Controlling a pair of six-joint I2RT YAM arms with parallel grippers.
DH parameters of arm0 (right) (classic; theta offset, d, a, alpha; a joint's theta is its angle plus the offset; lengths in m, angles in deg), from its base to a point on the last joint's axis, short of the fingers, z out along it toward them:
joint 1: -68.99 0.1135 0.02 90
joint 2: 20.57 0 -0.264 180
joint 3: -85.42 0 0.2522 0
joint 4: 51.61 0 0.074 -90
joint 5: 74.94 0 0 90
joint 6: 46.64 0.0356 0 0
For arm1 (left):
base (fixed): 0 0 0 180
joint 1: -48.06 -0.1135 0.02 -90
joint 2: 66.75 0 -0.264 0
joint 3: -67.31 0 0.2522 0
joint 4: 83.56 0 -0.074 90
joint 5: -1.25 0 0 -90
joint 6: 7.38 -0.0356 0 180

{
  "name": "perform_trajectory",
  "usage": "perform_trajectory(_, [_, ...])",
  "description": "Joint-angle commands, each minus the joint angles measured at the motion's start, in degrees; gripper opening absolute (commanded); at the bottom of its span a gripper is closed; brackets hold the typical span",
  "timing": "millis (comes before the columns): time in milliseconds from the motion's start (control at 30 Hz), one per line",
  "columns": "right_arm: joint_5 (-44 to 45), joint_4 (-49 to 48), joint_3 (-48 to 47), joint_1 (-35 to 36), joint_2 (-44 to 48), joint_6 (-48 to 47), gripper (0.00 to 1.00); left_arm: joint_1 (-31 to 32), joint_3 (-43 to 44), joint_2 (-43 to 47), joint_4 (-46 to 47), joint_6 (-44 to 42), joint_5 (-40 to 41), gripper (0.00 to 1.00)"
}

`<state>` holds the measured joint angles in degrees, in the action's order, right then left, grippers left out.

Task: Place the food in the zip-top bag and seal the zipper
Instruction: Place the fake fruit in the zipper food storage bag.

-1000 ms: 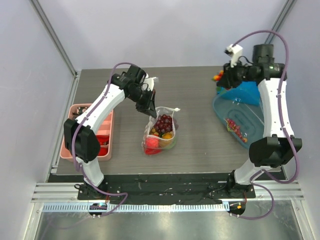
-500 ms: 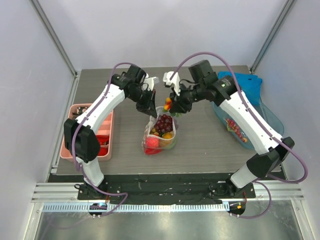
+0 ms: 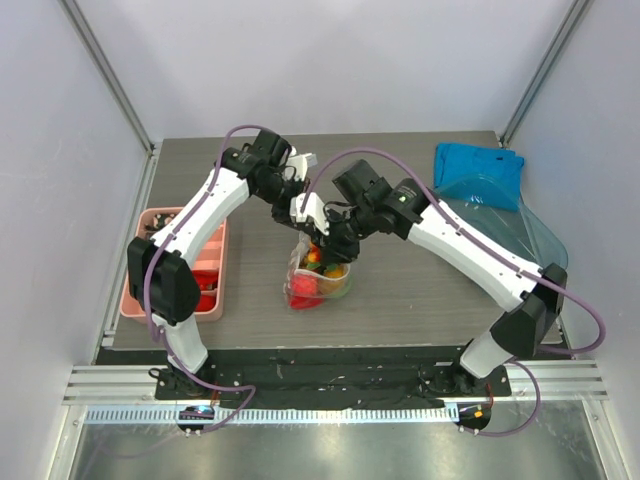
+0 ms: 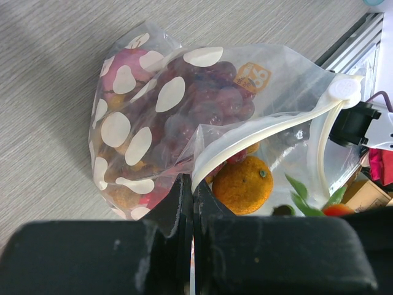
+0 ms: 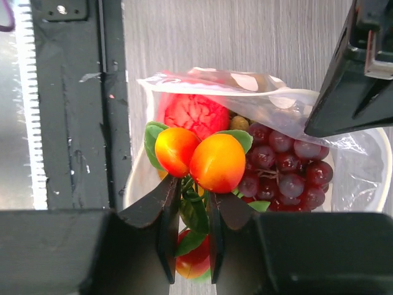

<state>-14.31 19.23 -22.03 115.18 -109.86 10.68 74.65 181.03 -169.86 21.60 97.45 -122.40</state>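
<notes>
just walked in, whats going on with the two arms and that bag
The robot is loading toy food into the dotted bag. The left gripper pinches the bag's rim, holding its mouth open. The right gripper holds a fruit sprig, three orange-red fruits with leaves, by the stem at the opening. Already inside are grapes, a red piece and an orange. The zipper is not yet sealed.

Just 1 label in sight, barely readable.
Orange sticker [image 4: 252, 74] showing through the zip-top bag [image 4: 142, 132] carries white characters, possibly digits, too warped to read.
</notes>
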Motion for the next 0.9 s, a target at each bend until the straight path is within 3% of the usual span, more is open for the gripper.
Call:
perform_trajectory(0, [3.6, -5.66, 0.79, 0.03, -2.37, 1.13, 0.29, -0.31, 1.99, 0.19, 1.05, 0.46, -1.42, 0.0])
perform_trajectory(133, [4.49, -5.49, -0.17, 0.82, -3.69, 0.87, 0.39, -0.31, 1.82, 0.45, 0.96, 0.29, -1.24, 0.0])
perform_trajectory(167, [4.58, -5.49, -0.53, 1.0, -3.87, 0.96, 0.58, -0.31, 1.81, 0.45, 0.96, 0.11, -1.24, 0.0])
perform_trajectory(200, [4.84, -4.7, -0.96, 1.44, -4.39, 0.87, 0.67, -0.31, 1.81, 0.45, 0.96, 0.11, -1.24, 0.0])
perform_trajectory(267, [5.37, -2.69, -3.59, 1.62, -4.83, 1.83, 0.81, -0.31, 1.99, 0.37, 0.96, 0.11, -1.42, 0.0])
perform_trajectory(367, [5.29, -1.1, -6.77, 0.66, -4.05, 2.8, 0.89, -0.4, 2.17, 0.54, 0.79, -0.41, -1.51, 0.0])
perform_trajectory(500, [2.39, -0.92, -7.29, -3.91, 0.51, 2.63, 0.94, -0.4, 2.17, 0.81, 0.61, -1.73, -1.94, 0.01])
perform_trajectory(667, [-4.81, -1.97, -6.69, -16.88, 4.39, 0.79, 0.95, -0.4, 4.36, -1.21, -2.72, -7.87, -5.72, 0.05])
perform_trajectory(867, [-17.82, -8.19, 6.83, -31.59, 10.27, -12.99, 0.87, -0.4, 7.26, -3.76, -5.89, -14.56, -8.62, 0.05])
